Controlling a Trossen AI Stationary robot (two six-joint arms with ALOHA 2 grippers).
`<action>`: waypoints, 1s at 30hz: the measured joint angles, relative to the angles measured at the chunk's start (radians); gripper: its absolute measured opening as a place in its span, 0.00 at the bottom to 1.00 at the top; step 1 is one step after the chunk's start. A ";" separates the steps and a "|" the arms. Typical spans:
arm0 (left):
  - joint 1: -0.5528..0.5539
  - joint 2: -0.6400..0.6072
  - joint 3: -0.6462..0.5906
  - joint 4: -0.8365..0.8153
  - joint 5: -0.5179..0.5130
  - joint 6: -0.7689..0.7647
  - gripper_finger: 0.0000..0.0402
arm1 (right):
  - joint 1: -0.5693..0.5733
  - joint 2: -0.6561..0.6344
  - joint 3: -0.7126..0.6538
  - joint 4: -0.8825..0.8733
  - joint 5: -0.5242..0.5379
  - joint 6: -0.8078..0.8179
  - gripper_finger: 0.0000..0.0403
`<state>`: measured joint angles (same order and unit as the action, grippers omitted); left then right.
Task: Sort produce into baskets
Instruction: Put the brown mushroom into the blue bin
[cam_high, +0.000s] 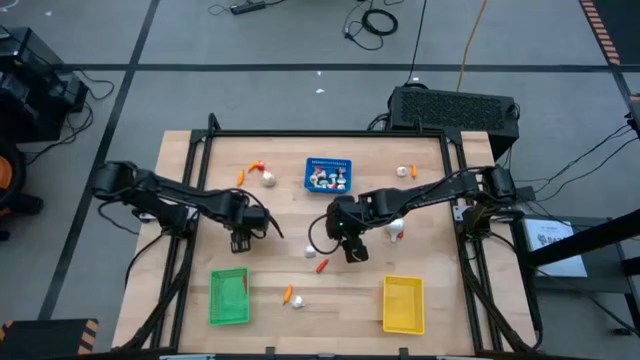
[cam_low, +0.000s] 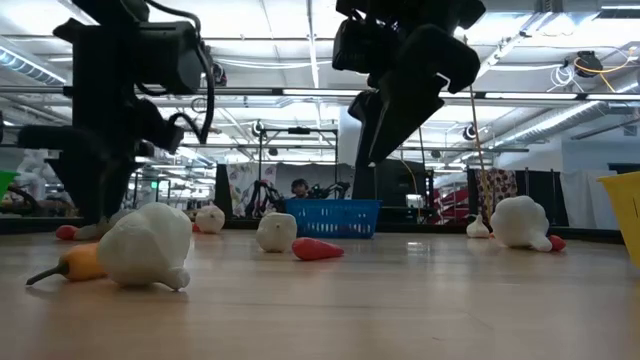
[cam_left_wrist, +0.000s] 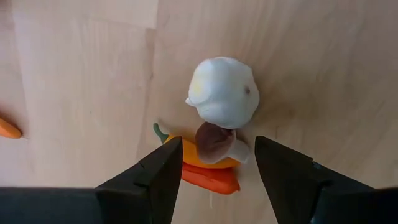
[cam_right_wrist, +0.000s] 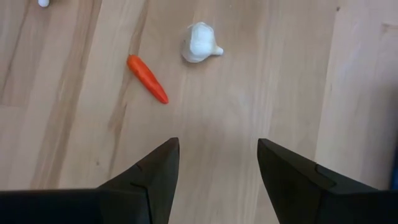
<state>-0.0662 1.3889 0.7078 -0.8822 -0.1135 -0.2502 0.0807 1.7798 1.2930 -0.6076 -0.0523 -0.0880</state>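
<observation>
Left gripper (cam_high: 243, 241) hanging open left of middle, right gripper (cam_high: 354, 251) hanging open at the middle, red carrot (cam_high: 321, 265) lying just below, blue basket (cam_high: 329, 175) sitting above.

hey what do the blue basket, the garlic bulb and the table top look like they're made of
Blue basket: likely moulded plastic, with perforated sides and a uniform colour. Garlic bulb: probably matte plastic or foam, smooth and evenly white. Table top: wood, with visible grain and plank seams.
</observation>
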 joint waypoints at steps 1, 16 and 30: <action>0.000 0.008 0.000 0.000 0.000 0.002 0.52 | 0.000 0.000 0.000 0.001 0.000 -0.002 0.52; 0.000 0.065 0.000 0.013 0.000 0.002 0.49 | 0.000 0.000 0.000 0.031 0.000 -0.037 0.52; 0.000 0.064 0.000 0.009 0.000 0.001 0.21 | 0.000 0.000 0.000 0.036 -0.001 -0.022 0.52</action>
<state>-0.0662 1.4532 0.7074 -0.8730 -0.1135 -0.2493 0.0803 1.7802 1.2926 -0.5714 -0.0528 -0.1098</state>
